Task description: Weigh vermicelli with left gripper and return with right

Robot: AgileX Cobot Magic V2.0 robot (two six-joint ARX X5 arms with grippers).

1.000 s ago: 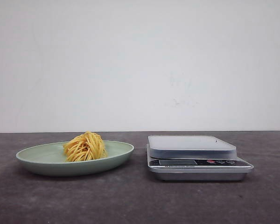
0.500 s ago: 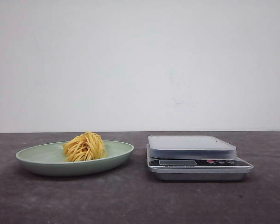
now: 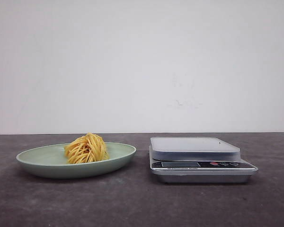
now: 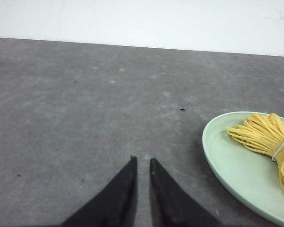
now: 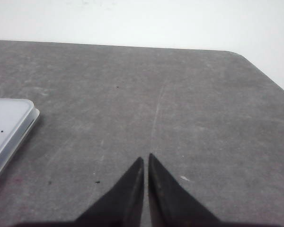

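Note:
A bundle of yellow vermicelli (image 3: 86,148) lies on a pale green plate (image 3: 38,160) at the left of the table. A silver kitchen scale (image 3: 195,147) with nothing on its platform stands to the plate's right. Neither arm shows in the front view. In the left wrist view my left gripper (image 4: 143,161) hangs over bare table, its black fingers almost together and empty; the plate (image 4: 225,161) and vermicelli (image 4: 265,137) lie off to one side. In the right wrist view my right gripper (image 5: 146,157) is shut and empty over bare table, with a corner of the scale (image 5: 7,124) off to one side.
The table is dark grey with a white wall behind it. The right wrist view shows the table's rounded far corner (image 5: 241,56) and its edge. The scale's display and buttons (image 3: 203,164) face the front.

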